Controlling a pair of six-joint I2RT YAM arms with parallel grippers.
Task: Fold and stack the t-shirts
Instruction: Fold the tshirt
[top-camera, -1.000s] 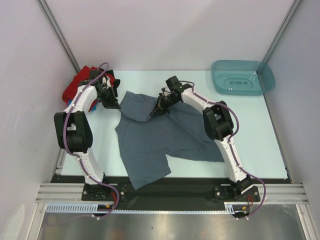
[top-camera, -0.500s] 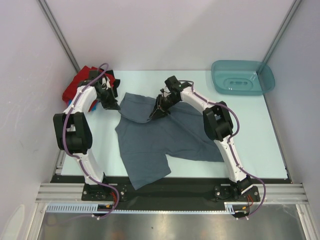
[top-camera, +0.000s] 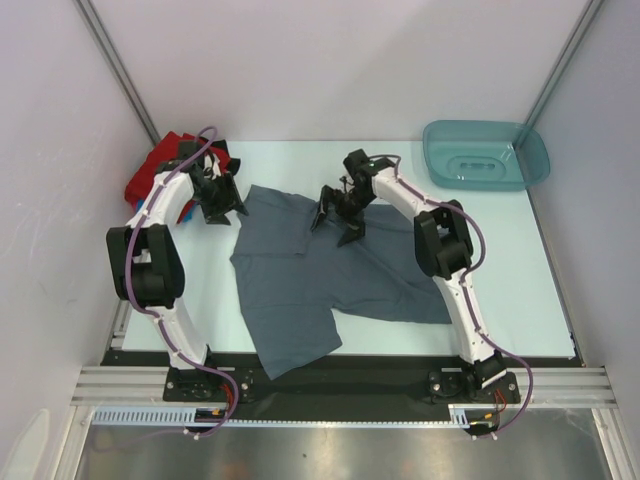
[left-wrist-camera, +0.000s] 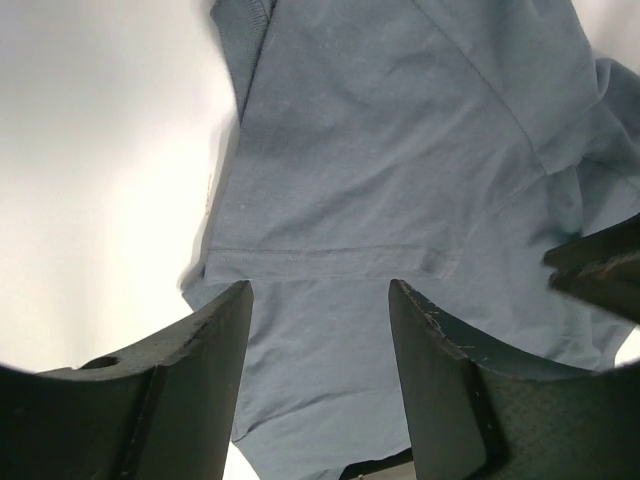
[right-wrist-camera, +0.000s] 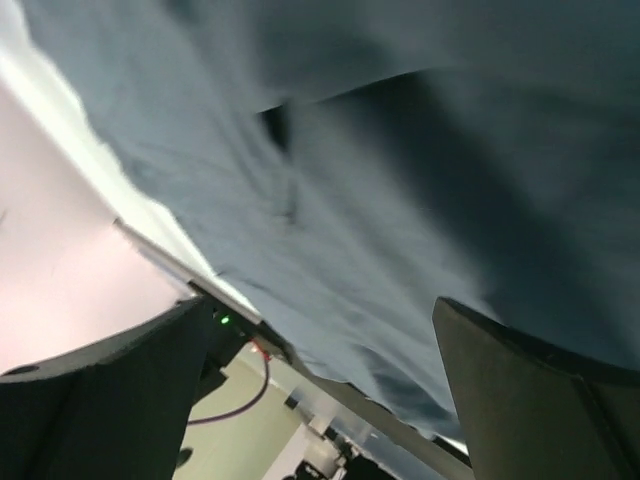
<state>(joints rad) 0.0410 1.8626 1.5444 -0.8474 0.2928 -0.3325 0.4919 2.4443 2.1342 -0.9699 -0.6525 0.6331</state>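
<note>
Now the grey-blue t-shirt lies spread, skewed, on the table; the left gripper at its far-left edge and the right gripper over its far middle both have jaws apart, holding nothing. Best, I judge, to pinch two matching edge points, lift evenly and lay the fold flat; other t-shirts sit heaped far-left.

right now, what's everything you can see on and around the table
grey-blue t-shirt: one, slate grey-blue, spread across the middle of the table
pile of t-shirts: count unclear, mostly red on top, far left corner behind the left arm
tub: one, teal, far right corner
table: one, pale top
left hand: one, black, open, at the grey-blue shirt's far left edge
right hand: one, black, open, over the shirt's far middle
</note>
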